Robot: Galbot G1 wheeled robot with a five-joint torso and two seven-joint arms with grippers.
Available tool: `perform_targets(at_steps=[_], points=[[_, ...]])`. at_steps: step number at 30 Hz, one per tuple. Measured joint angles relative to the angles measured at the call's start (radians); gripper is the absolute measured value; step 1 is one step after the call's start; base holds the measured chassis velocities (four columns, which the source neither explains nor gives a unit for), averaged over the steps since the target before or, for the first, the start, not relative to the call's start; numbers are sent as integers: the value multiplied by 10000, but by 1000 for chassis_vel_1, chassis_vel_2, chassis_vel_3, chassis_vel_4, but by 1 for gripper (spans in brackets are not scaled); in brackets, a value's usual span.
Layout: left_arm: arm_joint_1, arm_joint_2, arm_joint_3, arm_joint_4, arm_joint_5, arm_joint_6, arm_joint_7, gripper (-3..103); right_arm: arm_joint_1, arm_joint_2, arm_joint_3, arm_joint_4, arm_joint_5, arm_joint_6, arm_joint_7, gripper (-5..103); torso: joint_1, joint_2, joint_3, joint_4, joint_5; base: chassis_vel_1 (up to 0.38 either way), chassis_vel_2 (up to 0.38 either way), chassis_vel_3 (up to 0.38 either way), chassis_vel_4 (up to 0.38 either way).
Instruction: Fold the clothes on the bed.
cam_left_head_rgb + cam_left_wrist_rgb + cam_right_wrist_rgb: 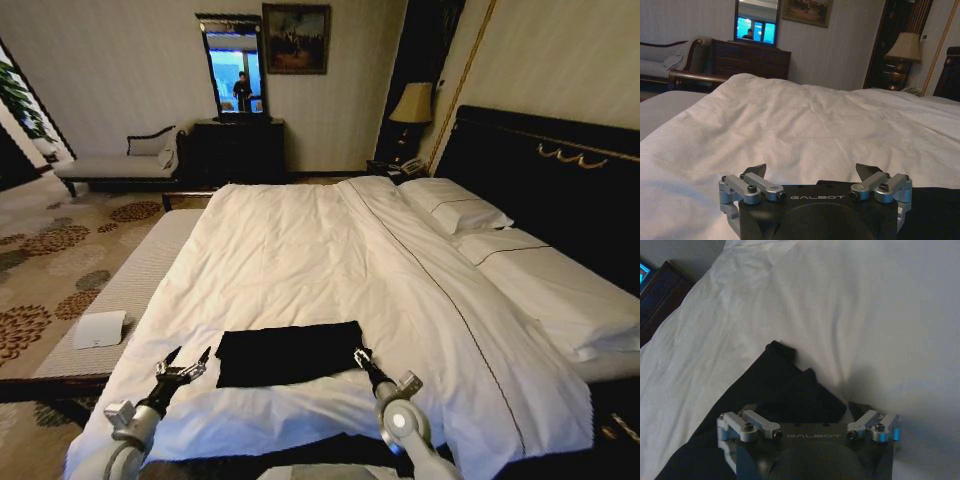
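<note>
Black clothes (290, 353), already folded into a flat, wide rectangle, lie on the white duvet (300, 260) near the foot of the bed (540, 170), well short of the pillows (455, 207) stacked against the dark headboard. In the head view the left end effector (184, 367) hangs just beside the fabric's left edge, apart from it, with its two dark fingers spread wide and nothing between them. The left wrist view shows the same spread fingers (756, 170) low over the duvet, with a strip of the dark cloth at the frame's lower edge on one side. The right end effector (361, 358) sits at the rectangle's right edge, its tip touching or overlapping the fabric there. In the right wrist view the clothes (785, 390) run up from under the end effector, ending in a bunched, pointed corner, with rumpled white duvet all around. Its fingertips are parted wide, not pinching the fabric. Beyond the bed stand a dark dresser (238, 150) with a mirror, a pale chaise longue (120, 165) and a lamp (413, 104) beside the headboard. A small white box (98, 329) rests on the bench at the left side of the bed.
</note>
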Motion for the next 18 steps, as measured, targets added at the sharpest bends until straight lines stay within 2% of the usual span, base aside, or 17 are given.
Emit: perform_targets(at_steps=[2, 7, 9, 12, 13, 15, 18], points=[[4, 3, -7, 15, -2, -23, 1, 100, 57, 124, -52, -19, 135, 0, -83, 99, -1, 0, 0, 0, -1, 0, 0, 0, 0], [-6, -36, 18, 2, 14, -30, 1, 100, 233, 341, -152, -232, 203, 17, -227, 103, 1, 0, 1, 0, 0, 0, 0, 0, 0], [-10, -35, 19, -7, 16, -30, 1, 100, 245, 364, -174, -265, 191, 25, -249, 100, 0, -1, 1, -1, 1, 0, 0, 0, 0], [-18, -19, 8, -9, 12, -30, 1, 100, 256, 384, -191, -311, 185, 68, -313, 85, 0, -1, 1, 0, 1, 0, 0, 0, 0], [-18, -19, 8, -9, 12, -30, 1, 100, 256, 384, -191, -311, 185, 68, -313, 85, 0, -1, 1, 0, 1, 0, 0, 0, 0], [-27, -2, 3, -10, 8, -30, 0, 100, 291, 395, -188, -372, 184, 145, -394, 74, 0, -1, 1, 0, 2, 0, 0, 0, 0], [-39, -2, 3, -9, 8, -29, -2, 100, 325, 407, -173, -411, 184, 209, -431, 68, 1, -1, 1, 1, 2, 0, 0, 0, 0]])
